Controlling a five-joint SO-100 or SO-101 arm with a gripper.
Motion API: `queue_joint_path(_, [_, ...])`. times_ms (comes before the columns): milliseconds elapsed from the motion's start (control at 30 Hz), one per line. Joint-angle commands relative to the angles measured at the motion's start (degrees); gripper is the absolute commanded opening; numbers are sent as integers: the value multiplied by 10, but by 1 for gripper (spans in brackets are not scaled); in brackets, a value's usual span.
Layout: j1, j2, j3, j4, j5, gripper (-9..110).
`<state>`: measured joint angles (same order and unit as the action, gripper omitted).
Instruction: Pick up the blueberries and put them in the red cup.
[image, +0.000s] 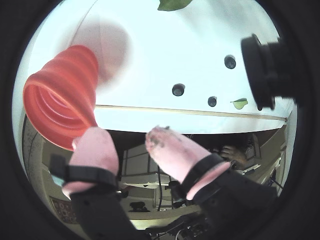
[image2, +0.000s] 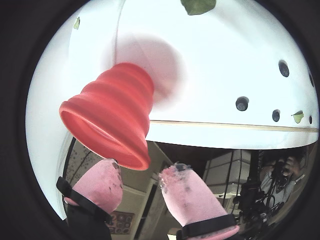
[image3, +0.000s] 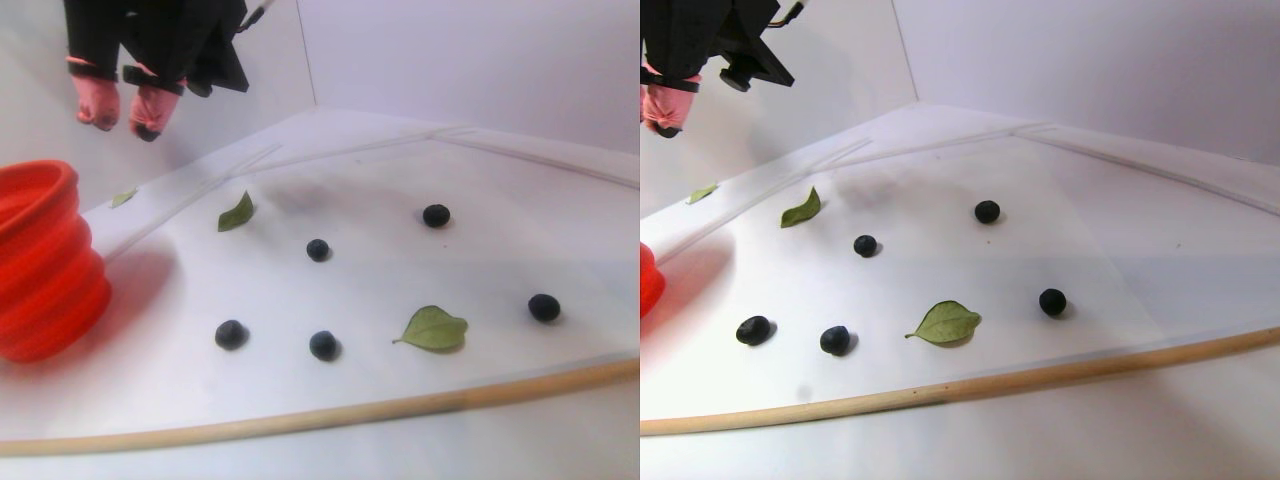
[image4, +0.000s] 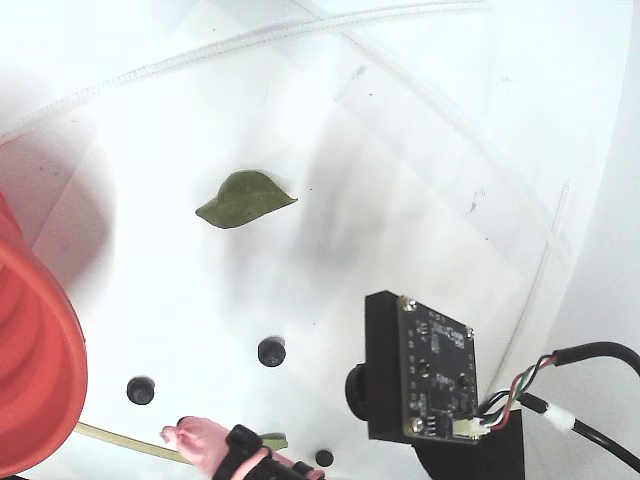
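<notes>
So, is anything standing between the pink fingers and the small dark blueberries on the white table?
Nothing visible does. The fingers hang open above the table; the blueberries lie exposed, with only flat green leaves beside them.

Black two-finger gripper (image: 131, 137) with pink padded fingertips (image: 172, 150), carried on a black arm. In both wrist views the jaws stood apart with a clear gap between the pads and nothing between them. Black straps banded each pink pad near its base. Smudges of dark grime marked the right-hand pad in both wrist views. In the stereo pair view the gripper (image3: 122, 112) hung high at upper left, fingertips pointing down, well clear of the surface. In the fixed view only one pink fingertip (image4: 200, 443) showed at the bottom edge.
</notes>
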<state>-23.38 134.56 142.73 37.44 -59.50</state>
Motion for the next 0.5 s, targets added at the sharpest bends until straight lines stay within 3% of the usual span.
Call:
queue_joint_path(0, [18, 46, -34, 11, -25, 14])
queue_joint_path(467, [112, 53, -47, 47, -124, 14])
